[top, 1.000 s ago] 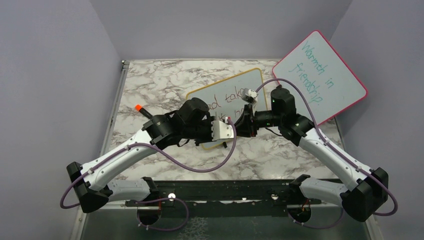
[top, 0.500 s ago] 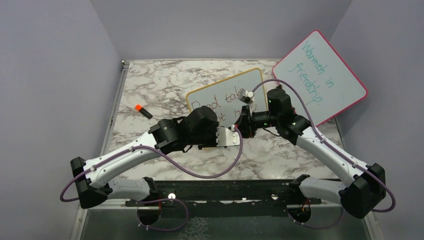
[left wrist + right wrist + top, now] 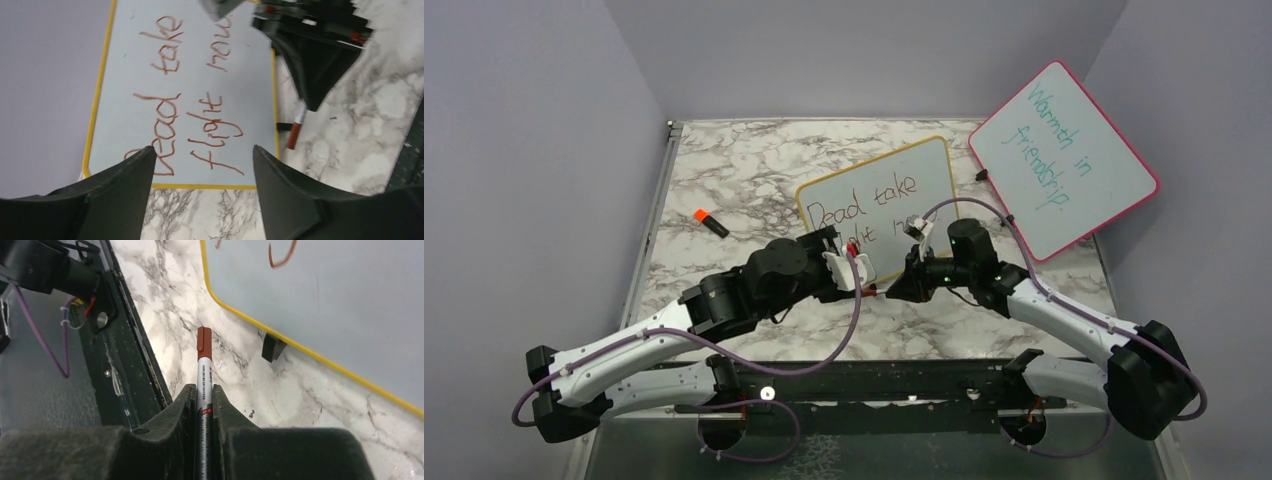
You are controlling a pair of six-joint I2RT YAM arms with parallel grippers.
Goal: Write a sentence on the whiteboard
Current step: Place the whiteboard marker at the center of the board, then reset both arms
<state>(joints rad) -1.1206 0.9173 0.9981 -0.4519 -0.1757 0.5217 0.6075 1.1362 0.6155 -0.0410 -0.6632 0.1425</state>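
The whiteboard point(image 3: 879, 205) with the yellow frame lies on the marbled worktop point(image 3: 744, 165), centre of the top view, small black clip feet at its near edge. The sentence point(image 3: 195, 107) is on it in 2 lines of reddish-brown marker, reading "Dead take / flight now". The right hand point(image 3: 204, 395) is pressed together on a capped marker point(image 3: 203, 365), cap end pointing out over the worktop just off the board's near corner. The left hand point(image 3: 200, 185) is spread with nothing between its fingers point(image 3: 127, 175), hovering over the board's lower edge.

Writing looks finished; what remains is probably setting the marker down. Risks: the 2 hands are close together, so a careless retreat could knock them or nudge the board. Left fingers dropping onto the ink could smear the letters. A pink-framed board point(image 3: 1064, 160) leans at the right; an orange-tipped pen point(image 3: 711, 222) lies well apart left.
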